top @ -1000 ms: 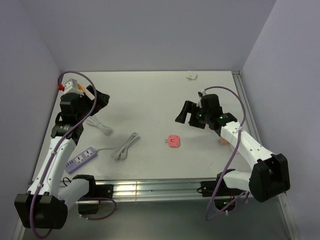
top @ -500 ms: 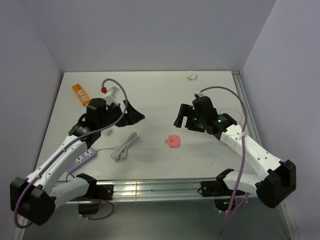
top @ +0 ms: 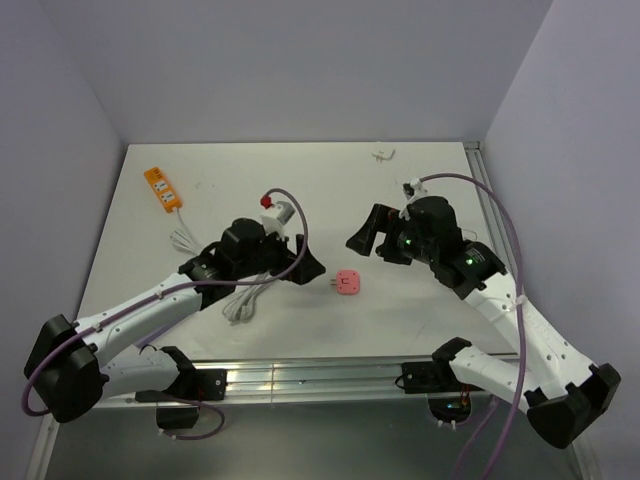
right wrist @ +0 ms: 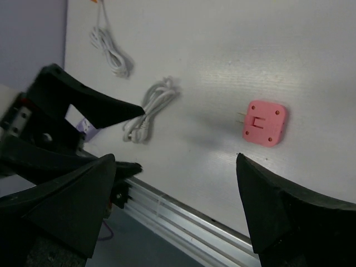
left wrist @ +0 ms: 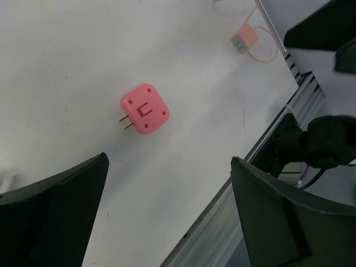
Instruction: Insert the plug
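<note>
Left pincer (top: 308, 267) has swung near the plug (top: 347, 283), jaws apart.

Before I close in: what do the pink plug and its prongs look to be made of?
The pink plug looks like moulded plastic: matte, even colour, rounded corners. Its prongs are probably metal: thin, straight and dark, though too small to be sure.
</note>
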Motion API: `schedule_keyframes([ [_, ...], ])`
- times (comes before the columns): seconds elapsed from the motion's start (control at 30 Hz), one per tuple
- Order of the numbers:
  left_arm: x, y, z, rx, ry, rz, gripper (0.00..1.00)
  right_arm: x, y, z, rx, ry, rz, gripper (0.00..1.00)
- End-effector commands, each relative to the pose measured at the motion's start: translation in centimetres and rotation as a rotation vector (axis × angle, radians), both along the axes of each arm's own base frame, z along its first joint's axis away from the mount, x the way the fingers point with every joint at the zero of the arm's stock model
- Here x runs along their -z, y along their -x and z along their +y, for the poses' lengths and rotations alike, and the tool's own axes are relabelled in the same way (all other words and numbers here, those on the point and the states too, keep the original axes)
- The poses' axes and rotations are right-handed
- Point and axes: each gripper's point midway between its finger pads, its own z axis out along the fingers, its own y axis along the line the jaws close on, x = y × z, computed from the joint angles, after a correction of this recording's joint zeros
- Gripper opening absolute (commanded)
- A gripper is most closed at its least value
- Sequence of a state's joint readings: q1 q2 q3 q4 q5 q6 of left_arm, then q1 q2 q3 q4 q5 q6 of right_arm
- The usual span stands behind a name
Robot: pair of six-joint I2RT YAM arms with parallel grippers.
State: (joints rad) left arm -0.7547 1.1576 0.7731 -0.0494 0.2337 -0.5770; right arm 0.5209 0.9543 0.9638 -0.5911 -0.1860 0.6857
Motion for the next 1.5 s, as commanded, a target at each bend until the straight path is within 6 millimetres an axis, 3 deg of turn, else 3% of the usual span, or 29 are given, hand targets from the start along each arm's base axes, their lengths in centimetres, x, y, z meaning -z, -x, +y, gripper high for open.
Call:
schedule_keyframes([
  [0.0,-1.1,0.8,-2.4,0.120,-0.029,-0.230,0.99,-5.0,-0.8,-1.1,0.069,-0.040,-0.136,0.95],
  [0.1,-0.1,1.4,-3.3,0.154,-0.123,-0.352,0.99,-6.1,-0.2,-1.1,0.053,-0.062,-0.153,0.95],
  [0.23,0.7,0.7,-3.1,0.138,-0.189,-0.402,1.00,-7.2,0.7,-0.8,0.024,-0.100,-0.171,0.95],
  [0.27,0.9,-0.1,-2.2,0.076,-0.231,-0.395,0.99,-7.3,0.8,-0.9,0.023,-0.101,-0.178,0.95],
  [0.37,-1.4,-1.2,-0.9,-0.060,-0.204,-0.375,0.99,-7.8,1.0,-1.3,0.025,-0.087,-0.198,0.96],
  [0.53,-5.0,-0.8,-0.4,-0.101,-0.130,-0.366,0.99,-7.8,1.2,-1.5,0.020,-0.078,-0.209,0.96],
  [0.57,-6.9,-0.9,-0.5,-0.109,-0.100,-0.376,0.99,-7.9,1.2,-1.5,0.019,-0.079,-0.212,0.96],
  [0.63,-8.7,-0.4,-0.5,-0.102,-0.069,-0.372,0.99,-8.2,1.3,-1.7,0.020,-0.072,-0.219,0.96],
  [0.67,-10.8,-0.3,-0.7,-0.100,-0.035,-0.390,0.99,-8.4,1.3,-1.7,0.020,-0.071,-0.221,0.96],
  [0.8,-14.4,1.2,-2.0,0.011,0.029,-0.422,0.99,-9.7,1.5,-2.0,0.027,-0.081,-0.251,0.96],
  [1.03,-12.2,3.7,-5.7,0.271,-0.011,-0.422,0.99,-11.5,2.1,-2.9,0.055,-0.099,-0.294,0.97],
  [1.13,-9.6,4.5,-6.4,0.312,-0.080,-0.451,1.00,-12.5,2.5,-3.3,0.067,-0.112,-0.314,0.97],
  [1.33,-1.0,3.0,-5.6,0.318,-0.367,-0.473,0.99,-13.3,3.2,-3.8,0.075,-0.128,-0.340,0.97],
  [1.47,2.3,2.9,-6.7,0.421,-0.474,-0.560,1.00,-13.1,3.5,-3.8,0.072,-0.138,-0.340,0.97],
])
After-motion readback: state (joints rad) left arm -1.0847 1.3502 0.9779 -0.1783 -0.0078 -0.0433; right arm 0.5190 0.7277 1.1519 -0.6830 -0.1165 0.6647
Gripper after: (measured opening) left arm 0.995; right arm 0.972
